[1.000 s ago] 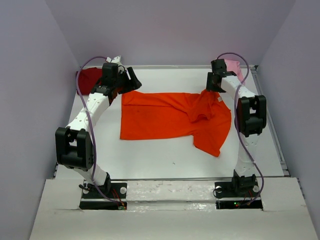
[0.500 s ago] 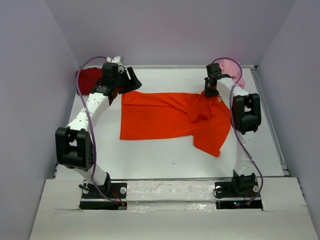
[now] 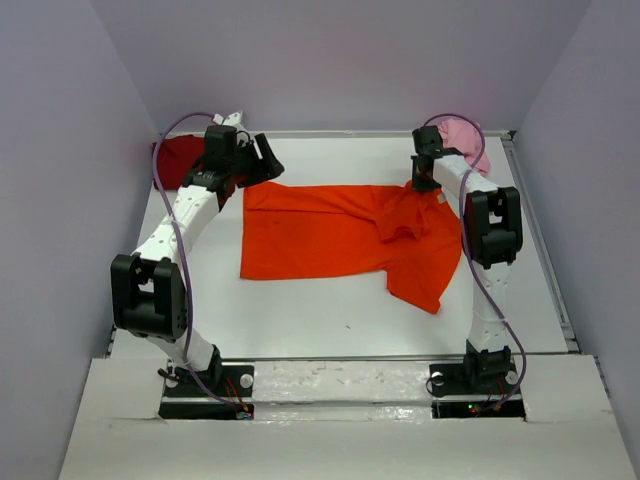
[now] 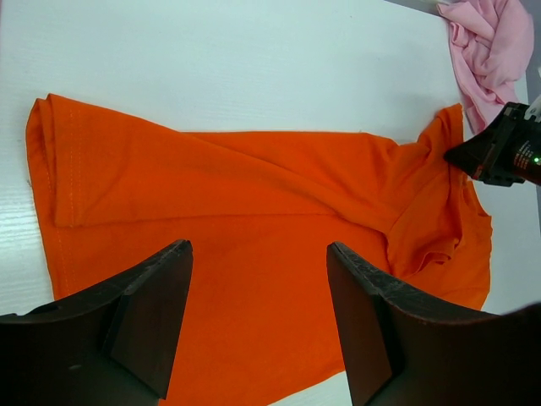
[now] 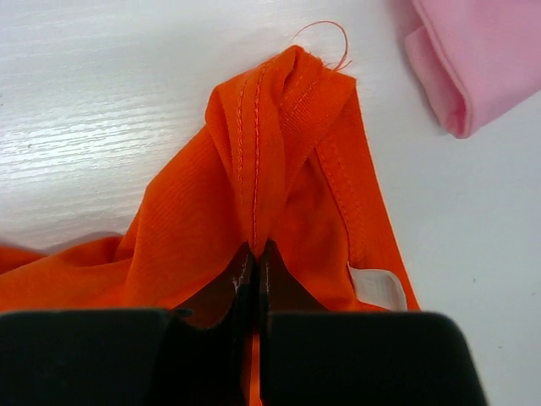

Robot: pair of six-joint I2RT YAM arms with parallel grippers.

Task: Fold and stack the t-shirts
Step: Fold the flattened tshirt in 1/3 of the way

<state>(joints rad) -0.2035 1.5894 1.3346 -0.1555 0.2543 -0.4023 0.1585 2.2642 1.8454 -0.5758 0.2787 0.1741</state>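
— What's different on the right side?

— The right gripper point(image 5: 255, 252) goes from jaws apart to pinched tight, and it now clamps a bunched fold at the far right corner of the orange t-shirt point(image 3: 330, 230).

— Does anything else move?

— The right arm point(image 3: 490, 228) swings a little to the left (a small shift, elbow and wrist together). That uncovers more of the pink t-shirt point(image 3: 464, 135) at the far right corner, which the wrist partly hid a second ago.
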